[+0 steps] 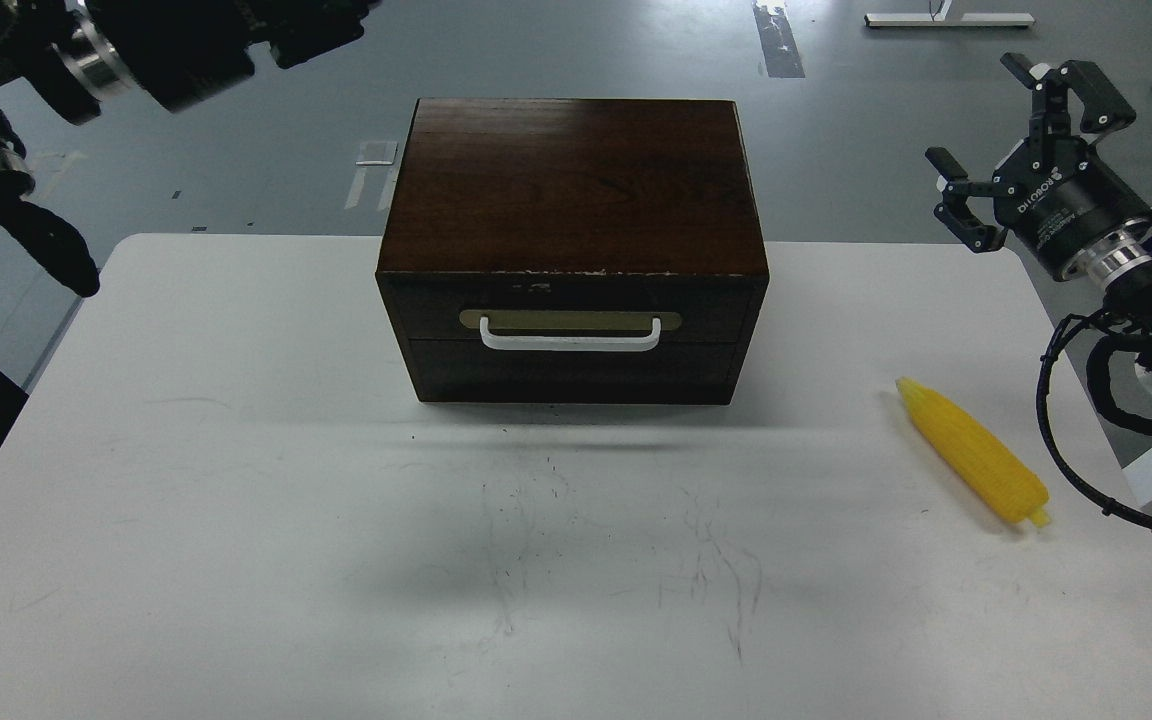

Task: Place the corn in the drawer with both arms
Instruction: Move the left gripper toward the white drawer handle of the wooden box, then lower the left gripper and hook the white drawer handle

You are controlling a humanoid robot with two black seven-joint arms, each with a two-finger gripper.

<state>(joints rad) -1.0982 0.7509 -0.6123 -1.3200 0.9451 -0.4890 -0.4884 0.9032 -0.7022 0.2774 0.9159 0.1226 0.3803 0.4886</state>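
Corn point(974, 452) lying on table point(236, 500), near right, well apart from box. Drawer point(572, 335) sitting closed. Right gripper point(1021, 125) hovering far right, fingers spread, empty. Left gripper point(316, 30) hanging far left; finger state unreadable.

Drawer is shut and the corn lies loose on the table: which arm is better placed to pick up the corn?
Right. The corn lies at the table's right edge, below the open right hand. The left hand is far across, beyond the drawer.
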